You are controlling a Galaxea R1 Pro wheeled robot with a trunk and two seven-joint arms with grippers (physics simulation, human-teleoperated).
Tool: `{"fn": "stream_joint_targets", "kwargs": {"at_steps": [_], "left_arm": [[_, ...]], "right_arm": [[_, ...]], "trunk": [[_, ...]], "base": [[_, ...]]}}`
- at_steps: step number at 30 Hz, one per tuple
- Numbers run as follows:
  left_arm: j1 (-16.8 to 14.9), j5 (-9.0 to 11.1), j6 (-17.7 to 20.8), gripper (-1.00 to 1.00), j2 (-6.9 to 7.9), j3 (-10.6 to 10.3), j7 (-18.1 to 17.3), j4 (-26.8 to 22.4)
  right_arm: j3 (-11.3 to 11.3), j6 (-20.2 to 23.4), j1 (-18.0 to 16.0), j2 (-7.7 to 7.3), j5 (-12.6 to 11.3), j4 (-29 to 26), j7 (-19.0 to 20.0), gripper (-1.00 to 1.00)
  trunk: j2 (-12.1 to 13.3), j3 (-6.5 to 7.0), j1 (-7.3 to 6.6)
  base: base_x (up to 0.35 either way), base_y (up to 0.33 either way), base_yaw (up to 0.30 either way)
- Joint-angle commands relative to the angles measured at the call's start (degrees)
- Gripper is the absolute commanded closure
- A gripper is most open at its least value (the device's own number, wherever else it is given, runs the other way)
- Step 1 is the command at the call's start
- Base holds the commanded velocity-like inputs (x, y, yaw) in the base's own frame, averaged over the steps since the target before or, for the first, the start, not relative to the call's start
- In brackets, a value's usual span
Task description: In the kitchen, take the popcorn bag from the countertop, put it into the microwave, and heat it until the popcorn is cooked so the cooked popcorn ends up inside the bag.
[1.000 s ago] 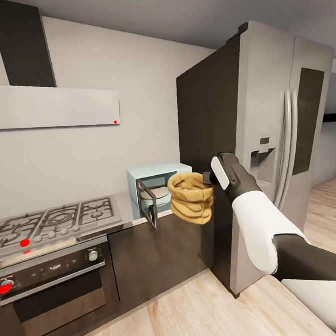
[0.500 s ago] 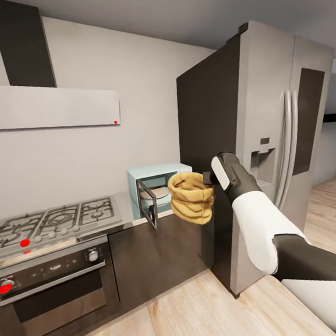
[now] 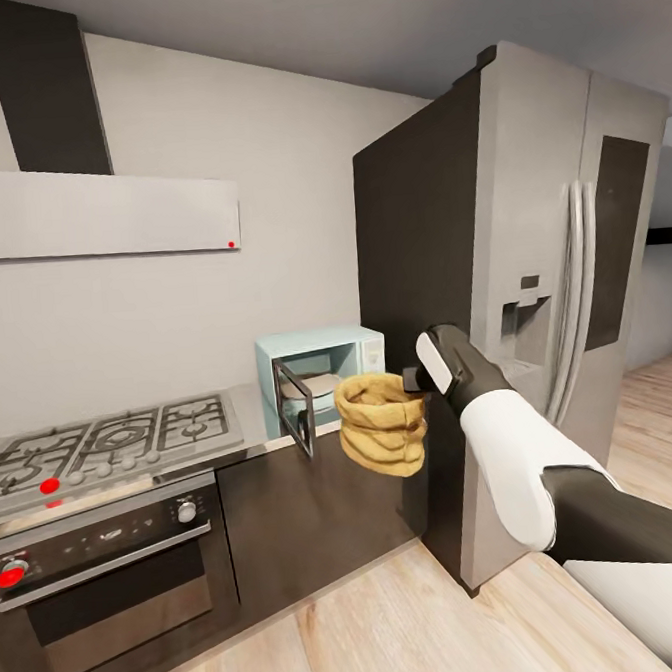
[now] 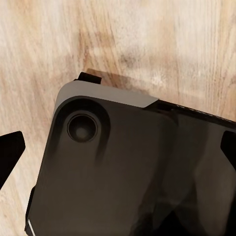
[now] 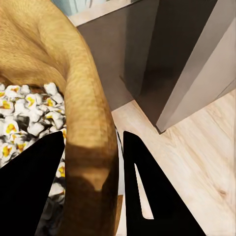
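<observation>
While gripper (image 5: 91,162) clamps, one popcorn bag (image 3: 382,423), one microwave (image 3: 324,377)

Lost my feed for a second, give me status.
Right gripper clamped on the popcorn bag rim, bag in the air before the microwave. Door open. Left gripper unclear. Path clear.

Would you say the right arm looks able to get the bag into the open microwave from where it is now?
Probably yes: the right gripper holds the popcorn bag by its rim just in front of the microwave, whose door stands open, with nothing between.
</observation>
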Motion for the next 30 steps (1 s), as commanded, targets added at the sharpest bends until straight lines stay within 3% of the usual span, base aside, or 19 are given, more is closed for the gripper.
{"fn": "stream_joint_targets", "kwargs": {"at_steps": [1,8,13,19,30], "left_arm": [[0.0,0.3,-0.1,-1.00,-0.01,0.1,0.0,0.0],[0.0,0.3,-0.1,-1.00,-0.01,0.1,0.0,0.0],[0.0,0.3,-0.1,-1.00,-0.01,0.1,0.0,0.0],[0.0,0.3,-0.1,-1.00,-0.03,0.1,0.0,-0.1],[0.0,0.3,-0.1,-1.00,0.08,0.1,0.0,0.0]], "right_arm": [[-0.3,0.1,0.0,0.06,-0.5,-0.1,-0.5,1.00],[-0.2,0.1,0.0,0.06,-0.5,-0.3,-0.4,1.00],[-0.3,0.1,0.0,0.06,-0.6,-5.7,-0.4,1.00],[-0.3,0.1,0.0,0.06,-0.6,-6.8,-0.4,1.00],[-0.2,0.1,0.0,0.06,0.2,-6.8,-0.8,1.00]], "trunk": [[-0.1,-0.08,0.01],[-0.1,-0.08,0.01],[-0.1,-0.08,0.01],[-0.1,-0.08,0.01],[-0.1,-0.08,0.01]], "base": [[0.000,0.000,0.000],[0.000,0.000,0.000],[0.000,0.000,0.000],[0.000,0.000,0.000],[0.210,0.000,0.000]]}}
